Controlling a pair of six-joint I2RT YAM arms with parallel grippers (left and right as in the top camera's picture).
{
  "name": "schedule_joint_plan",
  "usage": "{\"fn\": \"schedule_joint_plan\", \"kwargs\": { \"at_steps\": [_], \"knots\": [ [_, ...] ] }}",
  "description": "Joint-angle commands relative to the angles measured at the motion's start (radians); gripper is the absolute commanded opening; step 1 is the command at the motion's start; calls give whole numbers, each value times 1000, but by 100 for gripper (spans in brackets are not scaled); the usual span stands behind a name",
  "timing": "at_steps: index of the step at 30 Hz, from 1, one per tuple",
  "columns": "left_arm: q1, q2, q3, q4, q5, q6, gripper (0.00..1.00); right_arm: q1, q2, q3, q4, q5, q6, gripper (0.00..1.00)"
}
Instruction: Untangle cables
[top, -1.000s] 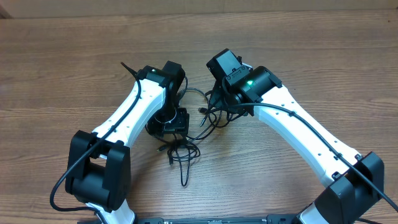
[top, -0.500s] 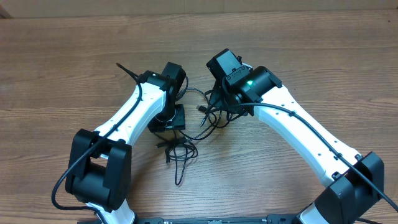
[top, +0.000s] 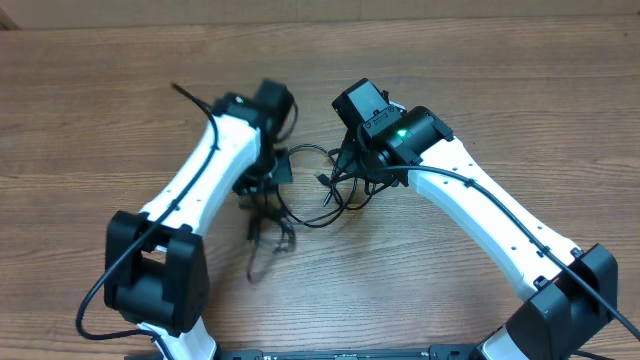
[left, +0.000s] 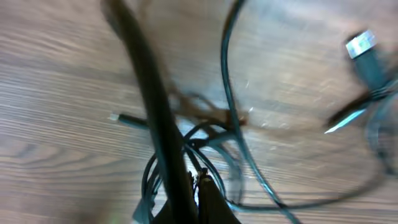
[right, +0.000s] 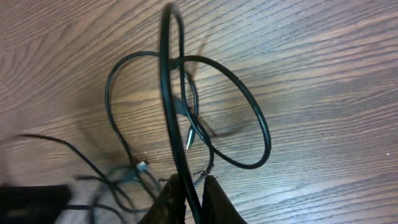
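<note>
Black thin cables (top: 270, 225) are spread on the wooden tabletop (top: 100, 90) between the two arms, partly bunched in a small tangle and partly laid out in loose loops; the left end effector (left: 199, 198) is clenched on a strand just above that tangle, though its wrist view is blurred; a silver-tipped plug (left: 362, 45) is seen off to one side; the right end effector (right: 189, 198) is clenched on another strand, from which a wide loop (right: 249, 106) is spread over the wood; a small connector tip (right: 188, 138) is seen within that loop.
</note>
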Motion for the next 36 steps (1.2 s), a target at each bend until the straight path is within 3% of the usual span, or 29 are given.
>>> {"fn": "schedule_joint_plan", "kwargs": {
  "at_steps": [1,9,17,19,26,30,36],
  "knots": [
    [53,-6,208,-77,-35,-10,4,2,-2,-5,1,14,-43,10],
    [135,-54,529,-185,-34,-10,4,2,-1,-5,-7,22,-46,10],
    [116,-62,529,-202,-29,-10,4,2,21,-5,-6,36,-45,10],
    [105,-56,499,-201,-29,-10,7,2,37,-5,-7,31,-45,15],
    [91,-50,364,-184,-29,-10,26,2,78,-5,-7,-3,-45,35],
    [91,-50,298,-170,-5,2,61,2,78,-5,-7,-3,-45,53],
    [90,-50,258,-160,98,118,71,2,78,-5,-6,-3,-45,77]
  ]
}}
